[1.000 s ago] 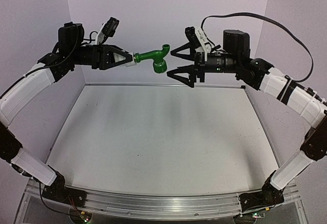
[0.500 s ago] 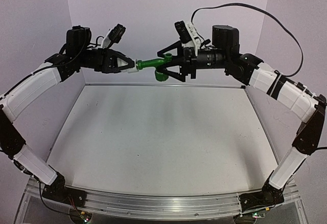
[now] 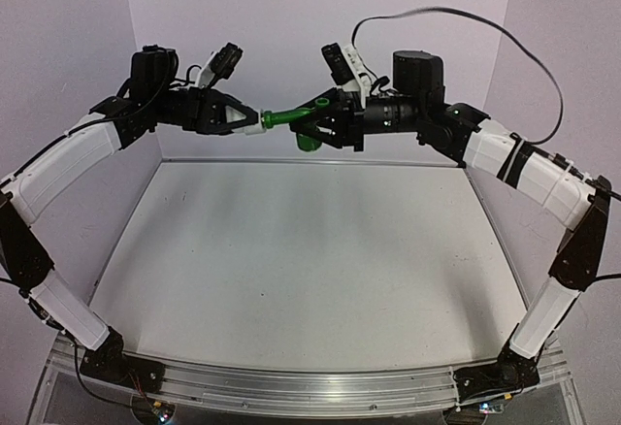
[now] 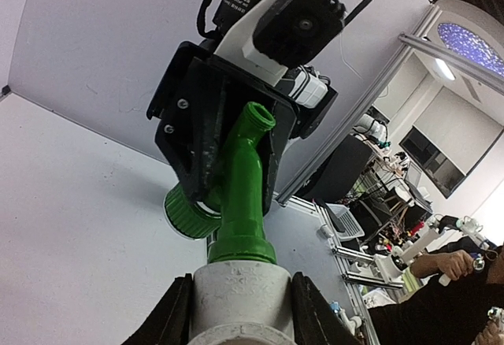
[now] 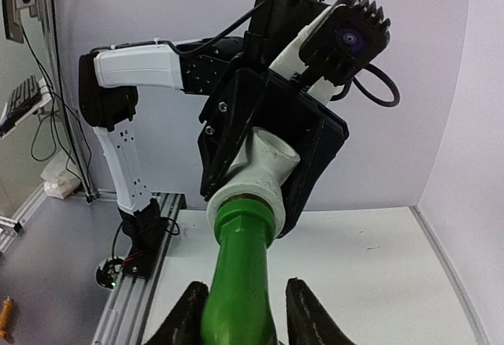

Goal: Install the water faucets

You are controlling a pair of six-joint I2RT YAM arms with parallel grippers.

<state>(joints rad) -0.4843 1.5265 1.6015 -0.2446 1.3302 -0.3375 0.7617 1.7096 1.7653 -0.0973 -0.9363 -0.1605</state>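
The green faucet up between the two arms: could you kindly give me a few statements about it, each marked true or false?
1. The green faucet lies on the table. False: it is held in the air above the table.
2. The left fingers grip the white fitting. True.
3. The right fingers sit on either side of the faucet's stem. True.
4. The faucet and the fitting are apart. False: the faucet's collared end meets the fitting.
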